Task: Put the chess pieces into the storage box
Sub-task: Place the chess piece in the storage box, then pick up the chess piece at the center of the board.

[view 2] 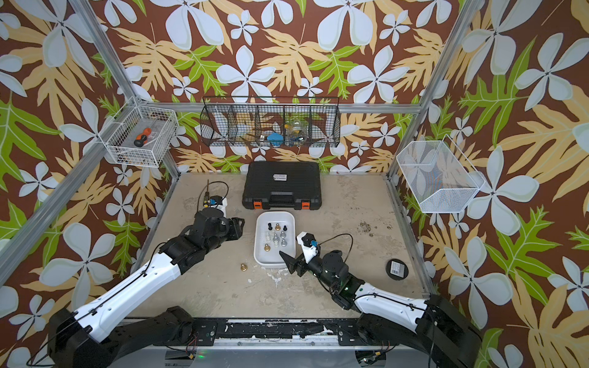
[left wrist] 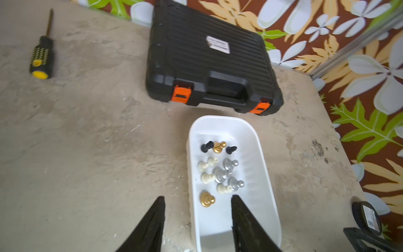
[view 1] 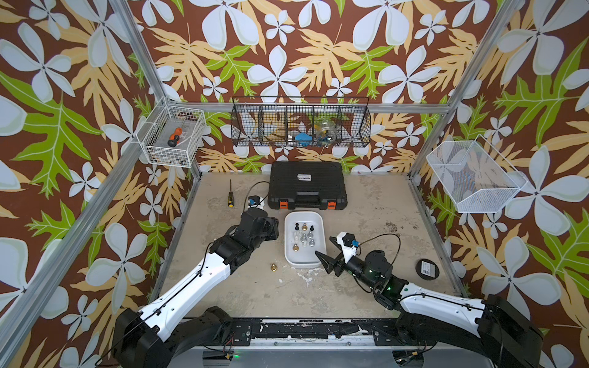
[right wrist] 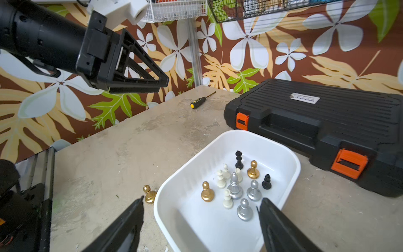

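The storage box point(view 1: 302, 258) sits mid-table, its far end just beside a black toolcase point(view 1: 307, 184) with orange latches. Most chess pieces point(view 1: 304, 237) stand upright inside the box. One gold piece point(view 1: 273, 267) stands on the table point(view 1: 366, 286) near the box's near-left corner, with the box wall between it and the rest. The left gripper point(left wrist: 197, 197) hangs at the box's left rim, jaws partly apart and empty. The right gripper point(right wrist: 201, 199) hovers at the near end — jaws spread wide, holding nothing. A yellow-and-black screwdriver point(view 1: 230, 197) lies far left, and a black disc point(view 1: 427, 269) lies to the right. The toolcase's white label point(left wrist: 218, 44) and the disc's barcode sticker point(left wrist: 368, 215) are too blurred to read.
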`<state>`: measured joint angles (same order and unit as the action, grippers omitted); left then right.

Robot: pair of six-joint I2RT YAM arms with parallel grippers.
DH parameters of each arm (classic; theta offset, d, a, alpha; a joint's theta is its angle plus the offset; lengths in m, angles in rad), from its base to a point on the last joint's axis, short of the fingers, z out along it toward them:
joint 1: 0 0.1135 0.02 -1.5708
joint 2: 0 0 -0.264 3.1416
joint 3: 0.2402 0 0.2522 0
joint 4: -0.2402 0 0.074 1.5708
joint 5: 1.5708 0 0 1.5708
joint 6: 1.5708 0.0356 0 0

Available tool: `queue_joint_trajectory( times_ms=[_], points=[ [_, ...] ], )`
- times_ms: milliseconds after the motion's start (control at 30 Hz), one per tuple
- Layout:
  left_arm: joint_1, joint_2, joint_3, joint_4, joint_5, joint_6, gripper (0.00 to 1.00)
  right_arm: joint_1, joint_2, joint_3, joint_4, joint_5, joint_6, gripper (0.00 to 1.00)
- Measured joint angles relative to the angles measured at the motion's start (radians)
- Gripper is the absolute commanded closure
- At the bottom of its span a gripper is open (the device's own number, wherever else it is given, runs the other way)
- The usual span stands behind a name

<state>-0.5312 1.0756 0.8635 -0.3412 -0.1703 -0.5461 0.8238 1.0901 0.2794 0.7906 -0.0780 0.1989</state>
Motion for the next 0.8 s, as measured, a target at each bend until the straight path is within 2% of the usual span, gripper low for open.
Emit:
queue_joint_trajectory(
  times_ms=[133,333,800],
  points=[
    [0.039,-0.009,-0.043,-0.070,0.051,-0.010,0.49,0.021,0.055,0.040,-0.007,-0.048,-0.012,0.16],
    [0.045,0.003,-0.122,-0.116,0.097,-0.055,0.49,0.058,0.085,0.061,-0.021,-0.074,-0.028,0.17],
    [0.040,0.065,-0.172,-0.130,0.118,-0.055,0.51,0.082,0.107,0.082,-0.032,-0.076,-0.050,0.17]
  ],
)
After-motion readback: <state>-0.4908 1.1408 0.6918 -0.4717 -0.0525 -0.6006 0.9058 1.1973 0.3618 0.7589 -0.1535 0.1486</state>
